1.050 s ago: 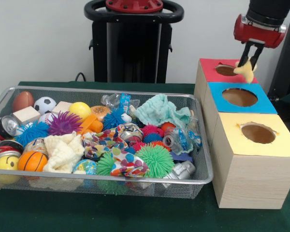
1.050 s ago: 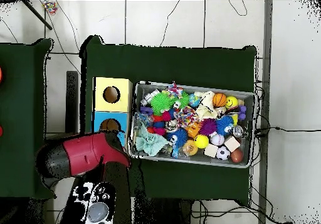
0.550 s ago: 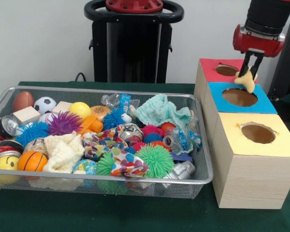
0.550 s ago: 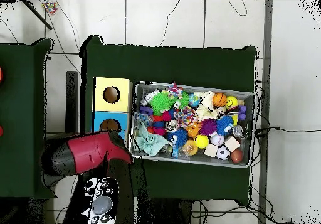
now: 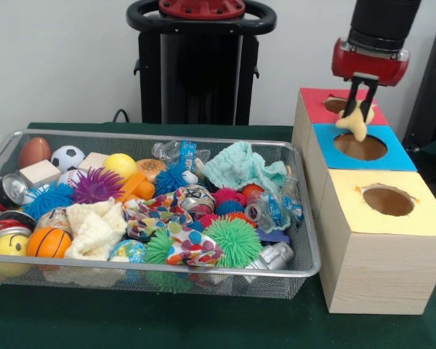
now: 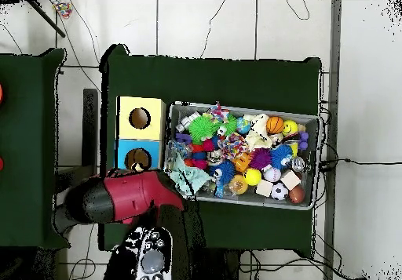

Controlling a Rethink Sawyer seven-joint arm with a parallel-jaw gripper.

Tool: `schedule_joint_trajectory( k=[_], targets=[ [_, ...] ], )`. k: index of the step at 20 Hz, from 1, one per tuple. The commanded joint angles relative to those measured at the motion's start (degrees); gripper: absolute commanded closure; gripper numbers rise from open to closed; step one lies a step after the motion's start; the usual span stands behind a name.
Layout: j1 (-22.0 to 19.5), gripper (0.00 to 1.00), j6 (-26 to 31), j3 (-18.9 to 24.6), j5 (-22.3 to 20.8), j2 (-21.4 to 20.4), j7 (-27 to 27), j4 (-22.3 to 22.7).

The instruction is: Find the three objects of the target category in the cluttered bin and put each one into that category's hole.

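In the front view my gripper hangs over the line where the red box meets the blue box. It is shut on a small pale yellow soft piece that dangles below the fingers, overlapping the upper left part of the blue box's hole. The yellow box with its own hole stands nearest the camera. From overhead, the red arm covers the red box and hides the gripper. The blue box and yellow box show beside the bin.
A wire mesh bin holds several spiky balls, sports balls, crumpled cloths, wooden blocks and cans. A teal cloth lies at its right end near the boxes. The bin sits on a green table cover.
The gripper, still holding the pale yellow piece, has shifted left in the front view, from over the red hole's right side to the red and blue boundary. Overhead, the arm swung toward the bin.
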Motion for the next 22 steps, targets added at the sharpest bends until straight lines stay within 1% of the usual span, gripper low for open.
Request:
schedule_joint_trajectory(
  k=[1, 3, 6, 9, 12, 15, 17, 22],
  targets=[
    [-5.99, 1.00, -7.27, 0.52, -6.33, -3.11, -0.76, 12.89],
    [-6.88, 1.00, -6.84, 0.87, -6.86, -5.20, -1.33, 15.12],
    [-5.42, 1.00, -5.90, -0.67, -8.36, -7.39, -0.08, 17.03],
    [-1.84, 1.00, -5.01, -3.37, -10.47, -7.93, 2.24, 17.28],
    [1.99, 1.00, -4.18, -5.40, -11.40, -7.76, 4.92, 17.05],
    [5.53, 1.00, -3.39, -6.80, -11.29, -7.40, 6.96, 16.50],
    [7.21, 1.00, -3.84, -7.31, -10.90, -7.15, 7.75, 16.54],
    [9.08, 1.00, -2.70, -7.31, -9.60, -8.40, 6.68, 17.49]
  ],
)
